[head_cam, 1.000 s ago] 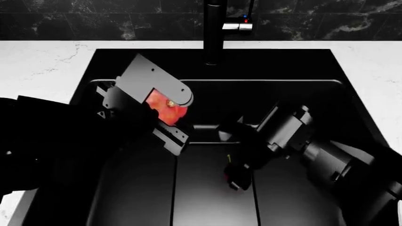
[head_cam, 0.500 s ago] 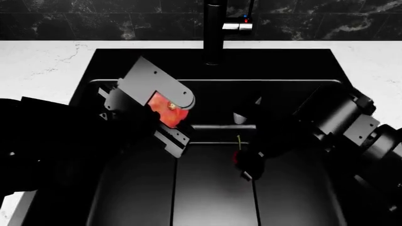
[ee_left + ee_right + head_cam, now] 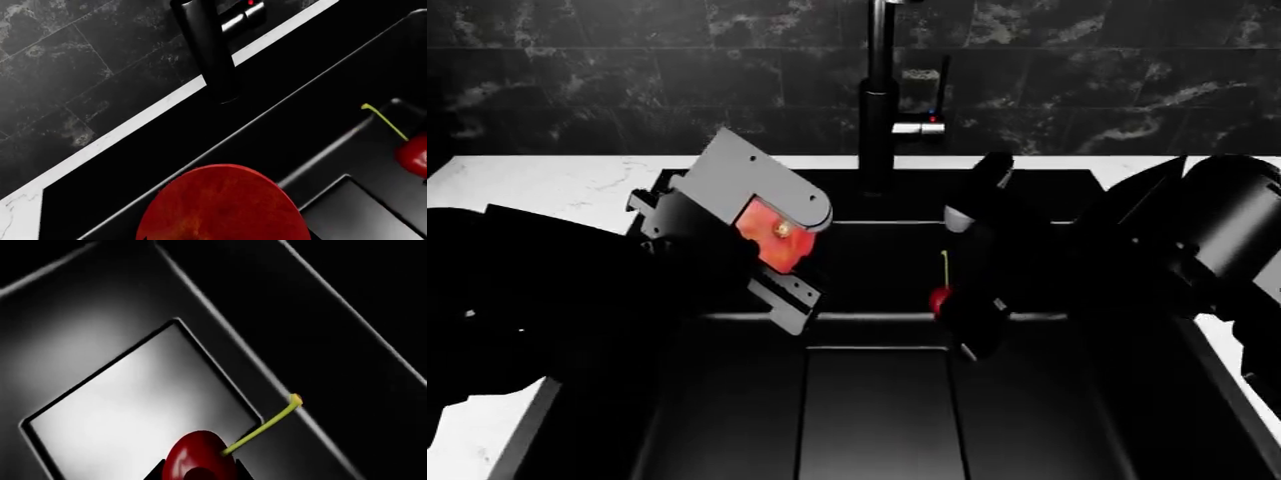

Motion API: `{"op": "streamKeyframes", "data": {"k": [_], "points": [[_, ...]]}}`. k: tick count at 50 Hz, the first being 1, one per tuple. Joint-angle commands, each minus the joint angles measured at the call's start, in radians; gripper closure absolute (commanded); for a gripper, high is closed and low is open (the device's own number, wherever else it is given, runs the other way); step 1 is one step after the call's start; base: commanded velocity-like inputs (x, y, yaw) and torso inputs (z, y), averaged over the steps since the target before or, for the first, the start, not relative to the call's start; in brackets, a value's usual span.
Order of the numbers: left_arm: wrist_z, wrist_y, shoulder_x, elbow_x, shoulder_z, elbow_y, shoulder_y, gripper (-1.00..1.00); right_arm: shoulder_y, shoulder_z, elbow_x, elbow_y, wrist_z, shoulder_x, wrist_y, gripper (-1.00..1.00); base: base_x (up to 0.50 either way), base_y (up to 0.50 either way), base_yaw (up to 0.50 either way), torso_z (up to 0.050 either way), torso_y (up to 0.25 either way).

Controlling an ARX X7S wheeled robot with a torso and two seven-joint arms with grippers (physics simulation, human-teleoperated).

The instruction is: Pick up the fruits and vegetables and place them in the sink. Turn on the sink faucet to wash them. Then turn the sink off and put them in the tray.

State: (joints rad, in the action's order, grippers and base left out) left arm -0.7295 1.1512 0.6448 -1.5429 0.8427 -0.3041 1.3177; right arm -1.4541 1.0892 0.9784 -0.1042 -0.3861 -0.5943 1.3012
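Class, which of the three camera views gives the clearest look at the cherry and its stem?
The right wrist view: the cherry fills the lower frame, its whole green stem bright against the sink. The left wrist view cuts the fruit at the picture's edge. The head view shows it small beside the right gripper.

My head camera sits high on the near side, facing forward and down into the sink [image 3: 868,400], with the faucet [image 3: 881,110] and dark wall at the far edge. My left wrist camera rides close behind the red fruit [image 3: 223,205], facing far toward the faucet [image 3: 207,50] and counter strip; the cherry [image 3: 413,155] shows at its edge. My right wrist camera hangs very near the cherry [image 3: 197,457], looking down at the drain panel [image 3: 127,410]. All three share the cherry.
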Motion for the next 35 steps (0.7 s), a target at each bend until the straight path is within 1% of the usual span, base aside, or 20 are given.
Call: {"op": "streamKeyframes", "data": {"k": [1, 11, 19, 25, 35], "points": [[-0.037, 0.009, -0.005, 0.008, 0.015, 0.083, 0.003, 1.00, -0.010, -0.053, 0.029, 0.047, 0.041, -0.041, 0.006, 1.00, 0.00, 0.00, 0.00, -0.004, 0.250], [-0.032, 0.016, -0.013, 0.024, 0.033, 0.126, 0.007, 1.00, -0.011, -0.082, 0.042, 0.062, 0.064, -0.068, -0.004, 1.00, 0.00, 0.00, 0.00, -0.004, 0.250], [-0.017, 0.006, -0.011, 0.037, 0.037, 0.119, 0.001, 1.00, -0.012, -0.102, 0.050, 0.073, 0.080, -0.082, -0.014, 1.00, 0.00, 0.00, 0.00, -0.004, 0.242], [-0.024, -0.004, -0.007, 0.027, 0.028, 0.066, 0.002, 1.00, -0.011, -0.112, 0.052, 0.084, 0.095, -0.084, -0.023, 1.00, -0.04, 0.00, 0.00, 0.000, 0.002], [-0.034, -0.010, -0.011, 0.016, 0.026, 0.026, 0.002, 1.00, -0.022, -0.148, 0.080, 0.119, 0.134, -0.096, -0.016, 1.00, -0.46, 0.02, 0.00, 0.000, 0.000]]}}
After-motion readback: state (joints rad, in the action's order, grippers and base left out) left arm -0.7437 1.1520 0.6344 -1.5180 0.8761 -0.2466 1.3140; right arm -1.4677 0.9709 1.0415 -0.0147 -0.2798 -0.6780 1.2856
